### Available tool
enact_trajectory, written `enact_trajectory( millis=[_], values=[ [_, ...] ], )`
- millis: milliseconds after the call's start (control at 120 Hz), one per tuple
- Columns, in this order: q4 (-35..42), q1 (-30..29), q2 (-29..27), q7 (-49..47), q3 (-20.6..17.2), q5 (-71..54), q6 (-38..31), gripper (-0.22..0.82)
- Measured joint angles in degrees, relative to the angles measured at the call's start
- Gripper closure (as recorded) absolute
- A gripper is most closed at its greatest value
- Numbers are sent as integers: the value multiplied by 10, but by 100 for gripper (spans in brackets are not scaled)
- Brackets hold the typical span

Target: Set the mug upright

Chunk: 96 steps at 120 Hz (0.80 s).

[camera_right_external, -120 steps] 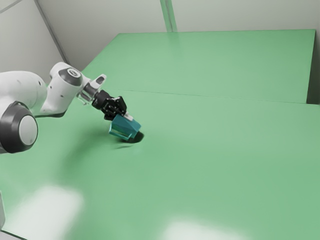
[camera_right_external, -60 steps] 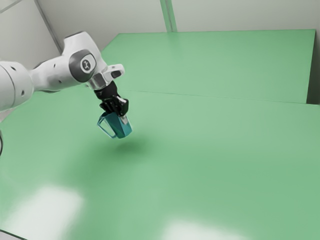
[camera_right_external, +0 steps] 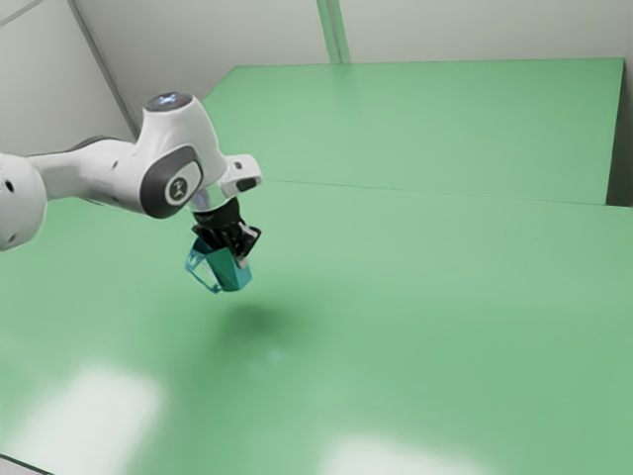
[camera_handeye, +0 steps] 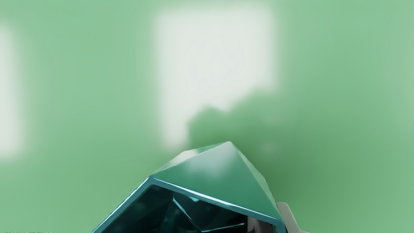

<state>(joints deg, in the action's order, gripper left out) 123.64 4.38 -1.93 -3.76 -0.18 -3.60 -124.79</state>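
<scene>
Above the green tabletop [camera_right_external: 425,317]: one teal faceted mug [camera_right_external: 226,273], tilted, side wall pinched between nearly closed jaws [camera_right_external: 240,259]; pale wall [camera_right_external: 475,30] beyond far edge.

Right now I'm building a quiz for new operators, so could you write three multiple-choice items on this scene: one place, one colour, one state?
1. Where is the mug?
A) Standing on the table
B) Raised above the table
C) At the exterior view's right edge

2. What colour is the tabletop?
A) Green
B) Red
C) Black

3. How does the gripper hold the mug?
A) By its handle
B) Not at all
C) By its wall

1: B, its shadow lies apart below it.
2: A, both views show green.
3: C, the wrist view shows one finger inside the wall, one outside.
</scene>
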Motion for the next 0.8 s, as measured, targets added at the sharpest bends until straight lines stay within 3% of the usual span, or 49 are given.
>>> enact_trajectory(
  millis=[800],
  values=[
    [3, -11, 95, -166, -5, -2, -60, 78]
  ],
)
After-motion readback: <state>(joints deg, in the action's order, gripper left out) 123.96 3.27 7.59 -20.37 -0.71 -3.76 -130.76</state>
